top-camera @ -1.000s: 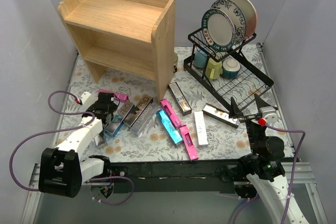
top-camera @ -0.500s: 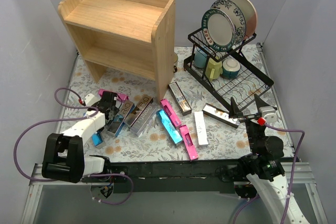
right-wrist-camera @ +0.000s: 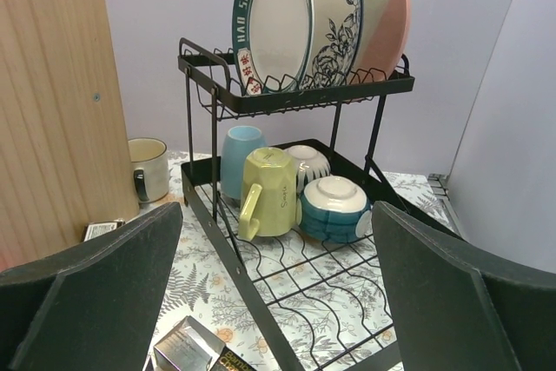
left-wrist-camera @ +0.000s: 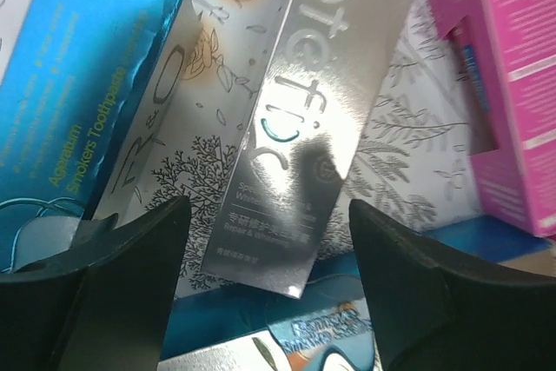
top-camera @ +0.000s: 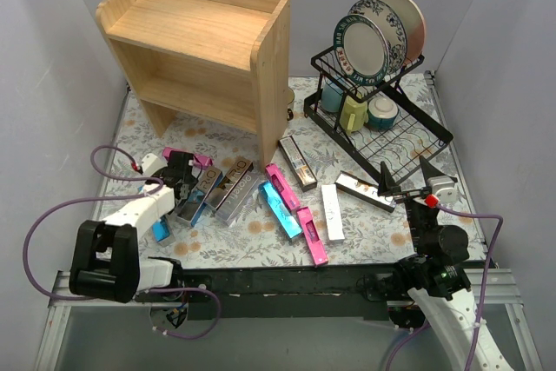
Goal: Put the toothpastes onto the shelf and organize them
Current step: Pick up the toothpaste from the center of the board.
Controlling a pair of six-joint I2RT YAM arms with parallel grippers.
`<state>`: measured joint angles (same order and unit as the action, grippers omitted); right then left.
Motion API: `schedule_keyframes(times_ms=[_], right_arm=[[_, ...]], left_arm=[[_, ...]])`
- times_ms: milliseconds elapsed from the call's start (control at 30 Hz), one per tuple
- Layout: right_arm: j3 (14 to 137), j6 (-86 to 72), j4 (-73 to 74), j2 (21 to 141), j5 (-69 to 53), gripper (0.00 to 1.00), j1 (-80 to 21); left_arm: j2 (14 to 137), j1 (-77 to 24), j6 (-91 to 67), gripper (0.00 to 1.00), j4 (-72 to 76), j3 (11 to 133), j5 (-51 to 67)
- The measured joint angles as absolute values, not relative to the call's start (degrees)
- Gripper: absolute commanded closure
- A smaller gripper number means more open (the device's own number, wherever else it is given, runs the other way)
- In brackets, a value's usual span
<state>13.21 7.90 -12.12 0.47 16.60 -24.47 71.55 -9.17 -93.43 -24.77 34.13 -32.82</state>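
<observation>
Top external: the wooden shelf (top-camera: 200, 36) stands bare on both tiers, well beyond the left claw (top-camera: 180, 182), so it seems no carton has been placed yet. The toothpaste cartons (top-camera: 280, 208) all lie loose on the floral table (top-camera: 217, 249). One cluster sits under and just beside the left claw, and the rest are strewn between the two claws. The right claw (top-camera: 405, 178) hangs near the black dish rack (top-camera: 434, 132).

Left wrist: the jaws stand partly open astride a silver lettered carton (left-wrist-camera: 321, 119), one finger on each side. Neither visibly touches it, and nothing is held. A blue-ended carton (left-wrist-camera: 87, 84) lies beside one finger and a hot pink carton (left-wrist-camera: 512, 84) beside the other.

Right wrist: the jaws gape wide with nothing between them. Ahead of the claw are the plates (right-wrist-camera: 321, 15), the mugs (right-wrist-camera: 269, 193) and the shelf's side panel. Practically the whole job appears to remain, since every carton needs lifting and lining up.
</observation>
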Motion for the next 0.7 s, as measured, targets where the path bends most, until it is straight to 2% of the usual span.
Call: schedule_keyframes(times_ms=[100, 267, 367, 700], right_arm=[[13.21, 7.9, -12.12, 0.47, 16.62, 0.02, -24.51], [13.21, 7.95, -12.12, 0.47, 16.84, 0.01, -24.51], [13.21, 7.97, -12.12, 0.47, 17.12, 0.01, -24.51], [13.21, 7.97, -12.12, 0.47, 17.65, 0.01, -24.51]], left_arm=[[74.63, -9.17, -93.51, 0.38, -24.77, 34.13, -32.34], [76.79, -9.17, -93.21, 0.58, -24.77, 34.76, -31.83], [76.66, -9.17, -92.79, 0.66, -25.21, 35.03, -31.44], [64.2, -9.17, -87.57, 0.7, -30.06, 37.8, -30.98]])
